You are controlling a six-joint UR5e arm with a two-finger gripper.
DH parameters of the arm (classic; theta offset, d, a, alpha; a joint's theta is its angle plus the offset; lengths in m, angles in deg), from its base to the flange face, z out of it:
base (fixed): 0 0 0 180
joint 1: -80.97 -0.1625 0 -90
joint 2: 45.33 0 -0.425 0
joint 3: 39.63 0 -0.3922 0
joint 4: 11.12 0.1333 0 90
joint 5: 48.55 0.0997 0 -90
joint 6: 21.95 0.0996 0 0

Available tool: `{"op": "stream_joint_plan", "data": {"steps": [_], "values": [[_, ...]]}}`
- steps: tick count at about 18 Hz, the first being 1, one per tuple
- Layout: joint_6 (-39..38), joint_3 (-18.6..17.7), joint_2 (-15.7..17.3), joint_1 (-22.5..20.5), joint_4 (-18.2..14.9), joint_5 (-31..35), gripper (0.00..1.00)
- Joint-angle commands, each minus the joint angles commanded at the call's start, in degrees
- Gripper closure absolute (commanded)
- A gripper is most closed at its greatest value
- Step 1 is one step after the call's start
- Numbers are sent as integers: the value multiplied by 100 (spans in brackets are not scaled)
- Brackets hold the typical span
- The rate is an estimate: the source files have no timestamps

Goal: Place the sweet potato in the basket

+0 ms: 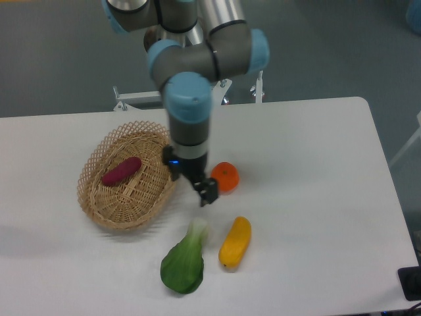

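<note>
The sweet potato [121,170] lies inside the basket [105,212] on the table's left, while the gripper [205,191], holding nothing and its jaw spacing too unclear to tell, hangs right of the basket, just left of the orange fruit [225,177]

Silver-grey tubular arm [217,39] with light-blue joint caps — rounded, glossy. Ends in a small black two-finger gripper [206,191]; tiny blue light at the wrist.
</note>
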Motion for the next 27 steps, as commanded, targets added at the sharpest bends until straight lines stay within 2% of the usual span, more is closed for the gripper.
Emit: {"op": "stream_joint_plan", "data": {"steps": [8,14,19,27], "values": [[1451,0,0,-1204,0,0,0],[2418,26,-26,-1873,9,0,0],[2560,132,-140,-2085,18,-9,0],[2560,149,-211,-2094,9,-9,0]]}}
